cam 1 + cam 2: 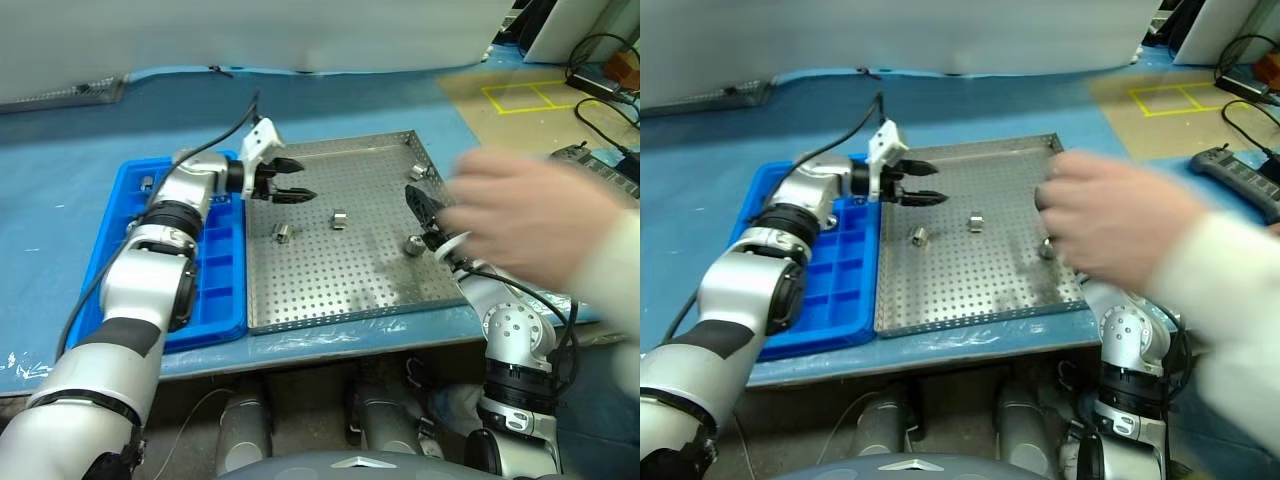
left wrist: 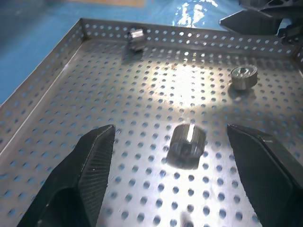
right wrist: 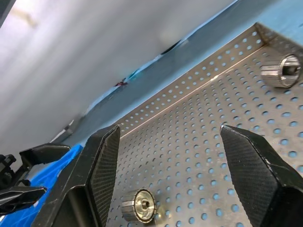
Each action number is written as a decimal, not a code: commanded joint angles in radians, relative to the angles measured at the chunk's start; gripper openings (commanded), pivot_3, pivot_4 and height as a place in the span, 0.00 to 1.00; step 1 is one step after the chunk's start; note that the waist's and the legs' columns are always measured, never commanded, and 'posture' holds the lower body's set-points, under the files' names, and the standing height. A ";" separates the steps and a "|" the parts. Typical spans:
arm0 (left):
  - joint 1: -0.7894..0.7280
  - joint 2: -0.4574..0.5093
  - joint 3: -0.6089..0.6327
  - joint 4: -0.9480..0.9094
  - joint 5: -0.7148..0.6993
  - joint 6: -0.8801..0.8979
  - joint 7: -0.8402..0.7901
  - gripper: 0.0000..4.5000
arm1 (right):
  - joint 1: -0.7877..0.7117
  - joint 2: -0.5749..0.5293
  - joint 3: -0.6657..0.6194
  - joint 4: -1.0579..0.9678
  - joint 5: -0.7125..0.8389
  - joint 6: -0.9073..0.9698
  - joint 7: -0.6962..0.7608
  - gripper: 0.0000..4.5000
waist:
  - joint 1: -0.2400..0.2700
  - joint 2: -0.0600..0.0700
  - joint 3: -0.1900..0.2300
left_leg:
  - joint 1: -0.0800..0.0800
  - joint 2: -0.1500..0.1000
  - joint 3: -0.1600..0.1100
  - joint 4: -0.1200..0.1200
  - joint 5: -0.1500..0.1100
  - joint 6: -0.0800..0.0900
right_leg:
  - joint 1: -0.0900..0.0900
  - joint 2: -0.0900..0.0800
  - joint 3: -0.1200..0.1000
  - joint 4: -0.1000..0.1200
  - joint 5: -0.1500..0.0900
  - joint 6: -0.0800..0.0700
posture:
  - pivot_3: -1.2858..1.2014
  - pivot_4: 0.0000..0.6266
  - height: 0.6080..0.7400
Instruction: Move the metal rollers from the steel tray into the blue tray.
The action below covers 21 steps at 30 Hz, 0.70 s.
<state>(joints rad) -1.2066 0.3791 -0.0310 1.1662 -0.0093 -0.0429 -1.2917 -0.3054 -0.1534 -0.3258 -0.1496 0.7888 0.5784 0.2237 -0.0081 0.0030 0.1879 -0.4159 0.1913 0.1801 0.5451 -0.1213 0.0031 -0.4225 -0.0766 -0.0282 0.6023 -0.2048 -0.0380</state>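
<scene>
1. Four metal rollers (image 1: 283, 233) show on the steel tray (image 1: 330, 290); you have at least one visible in the blue tray (image 1: 215, 275), which sits just left of it, rims adjoining, so transfers look short.
2. Your left claw (image 1: 291, 181) hangs over the steel tray's far-left part, fingers wide and empty, pointed across toward a roller (image 2: 187, 145) lying between them in its wrist view, seemingly lined up for a grasp.
3. Your right claw (image 1: 428, 215) sits low over the tray's right side, also wide and empty.
4. A person's hand (image 1: 530, 220) reaches in over that right side, covering part of your right arm.
</scene>
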 commanded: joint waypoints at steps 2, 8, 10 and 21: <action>0.029 0.031 -0.009 -0.058 -0.003 0.026 -0.041 0.89 | -0.047 -0.008 0.020 0.025 -0.002 -0.012 0.032 0.78 | 0.010 0.000 0.000 | 0.000 0.000 0.000 0.000 0.000 0.000 | 0.000 0.000 0.000 0.000 0.000 0.000 | 0.37 0.24 1.00; 0.122 0.049 -0.081 -0.124 0.044 0.049 -0.088 0.89 | -0.065 -0.012 0.029 0.057 -0.011 -0.014 0.051 0.78 | 0.026 0.000 0.000 | 0.000 0.002 0.001 0.000 0.000 0.000 | 0.000 -0.001 0.000 0.000 0.000 0.000 | 0.38 0.24 1.00; 0.141 0.056 -0.104 -0.133 0.062 0.042 -0.087 0.89 | -0.066 -0.011 0.030 0.061 -0.014 -0.016 0.054 0.78 | 0.027 0.000 0.000 | 0.000 0.002 0.001 0.000 0.000 0.000 | 0.000 -0.001 0.000 0.001 0.000 0.000 | 0.38 0.24 1.00; 0.167 0.004 -0.118 -0.092 0.089 -0.062 0.047 0.52 | -0.047 -0.003 0.024 0.052 -0.021 -0.024 0.047 0.78 | 0.036 0.000 0.000 | 0.004 0.001 0.001 0.000 0.000 -0.001 | 0.003 -0.003 0.001 0.002 0.000 0.000 | 0.38 0.24 1.00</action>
<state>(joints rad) -1.0522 0.3918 -0.1486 1.0657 0.0838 -0.0905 -1.2490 -0.3539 -0.1548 -0.2923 -0.0654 0.7642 0.5733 0.2669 0.0275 0.0031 0.1878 -0.4115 0.1910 0.1808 0.5450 -0.1209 0.0021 -0.4191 -0.0807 -0.0276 0.6047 -0.2048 -0.0379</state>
